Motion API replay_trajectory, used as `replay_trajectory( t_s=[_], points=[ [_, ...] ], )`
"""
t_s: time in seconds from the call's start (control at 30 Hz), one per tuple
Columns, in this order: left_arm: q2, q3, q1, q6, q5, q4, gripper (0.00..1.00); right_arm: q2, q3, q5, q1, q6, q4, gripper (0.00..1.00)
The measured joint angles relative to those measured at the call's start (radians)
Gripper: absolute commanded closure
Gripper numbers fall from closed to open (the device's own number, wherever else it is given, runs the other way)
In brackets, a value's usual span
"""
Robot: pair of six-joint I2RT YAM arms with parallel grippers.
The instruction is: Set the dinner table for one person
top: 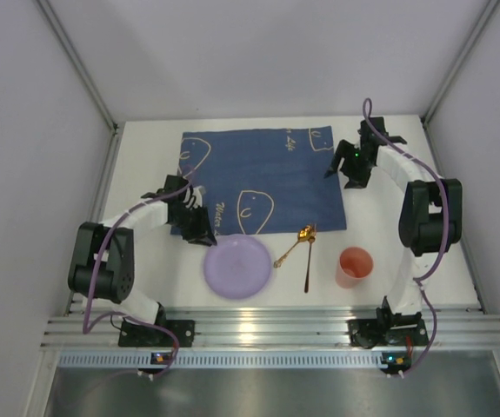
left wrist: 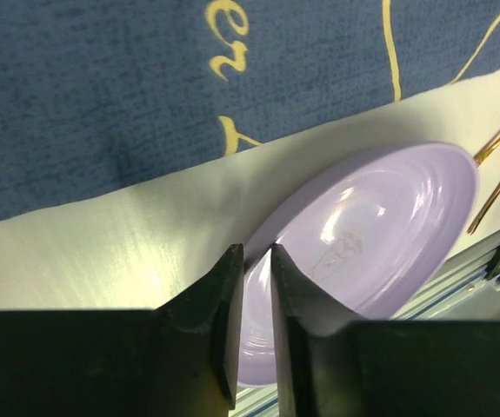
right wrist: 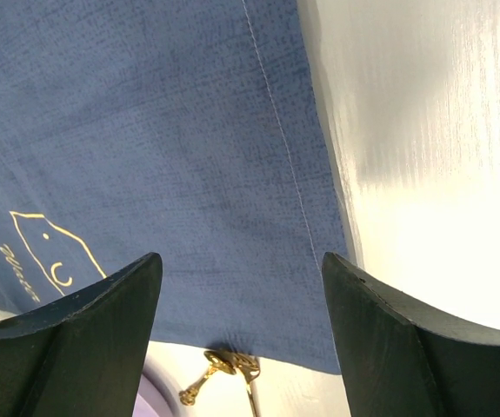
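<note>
From above: round lilac plate (top: 237, 268) at the large flat white bench's (top: 380, 234) near edge, just off the dark blue cloth placemat (top: 258, 178). Left wrist: left gripper (left wrist: 256, 261) narrowed astride its rim, presumably to lift; clamped or not, cannot tell. Right wrist: right gripper (right wrist: 241, 265) apart, empty, above placemat.

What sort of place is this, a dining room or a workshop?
Probably a robot test booth: blank walls box in a white table, two arms are bolted at its metal rail, and a plate waits.
</note>
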State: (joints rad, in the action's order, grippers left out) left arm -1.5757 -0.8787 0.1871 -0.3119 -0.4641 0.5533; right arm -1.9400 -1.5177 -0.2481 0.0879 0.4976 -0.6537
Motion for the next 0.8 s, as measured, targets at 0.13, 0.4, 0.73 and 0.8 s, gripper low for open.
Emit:
replay_trajectory(
  t_s=[0.13,0.4,0.73,0.8],
  points=[
    [-0.015,0.0,0.042,0.008,0.008,0.0,0.8,0.0,0.008,0.0,-0.007,0.0,-0.002,0.25],
    [-0.07,0.0,0.124,0.023,0.023,0.012,1.0,0.005,0.039,0.0,-0.028,-0.001,0.003,0.25],
    [-0.07,-0.109,0.129,0.029,0.035,0.096,1.0,0.021,0.092,-0.005,-0.054,-0.001,0.014,0.25],
    [-0.071,-0.188,0.129,0.029,0.033,0.116,1.0,0.028,0.103,-0.008,-0.057,0.0,0.018,0.25]
  ],
)
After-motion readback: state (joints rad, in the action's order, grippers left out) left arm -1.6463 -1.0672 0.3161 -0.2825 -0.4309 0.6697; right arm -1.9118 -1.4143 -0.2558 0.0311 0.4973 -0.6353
